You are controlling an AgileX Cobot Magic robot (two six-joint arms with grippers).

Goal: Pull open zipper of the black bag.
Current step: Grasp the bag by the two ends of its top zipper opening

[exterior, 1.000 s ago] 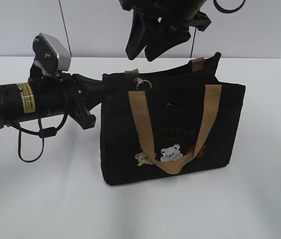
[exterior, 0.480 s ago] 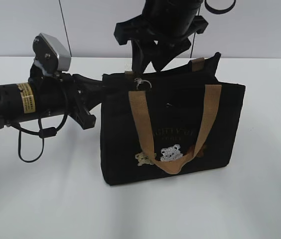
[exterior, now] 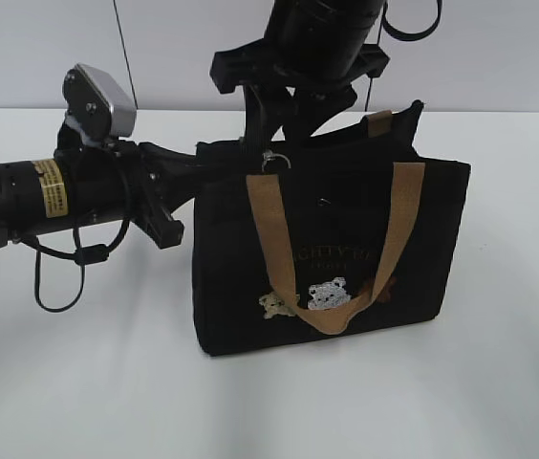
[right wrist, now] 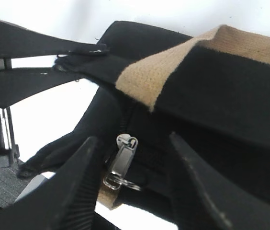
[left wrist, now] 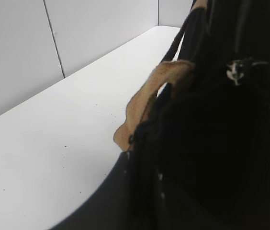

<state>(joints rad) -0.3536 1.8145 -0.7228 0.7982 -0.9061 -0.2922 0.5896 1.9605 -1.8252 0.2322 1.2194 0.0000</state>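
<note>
While white table [exterior: 499,382] bears black bag [exterior: 346,249], left hand [right wrist: 77,60] pinching its edge, right hand [right wrist: 140,191] parted astride zipper [right wrist: 123,160]

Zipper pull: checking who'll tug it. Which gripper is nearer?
Right. The right gripper straddles the zipper pull, jaws open. The left gripper clamps the black bag at its end, farther off.

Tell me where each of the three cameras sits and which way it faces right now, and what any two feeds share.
Exterior view: above the table, looking down, facing the front of the boxy black fabric bag; left arm enters from the left, right gripper hangs above.
Left wrist view: pressed against the bag's end, looking along the white table; its own gripper is not distinguishable in the dark.
Right wrist view: above the bag top, looking down between open fingers at the small silver metal zipper pull.
Shared: exterior and right wrist views both show the pull and a tan webbing strap.
</note>
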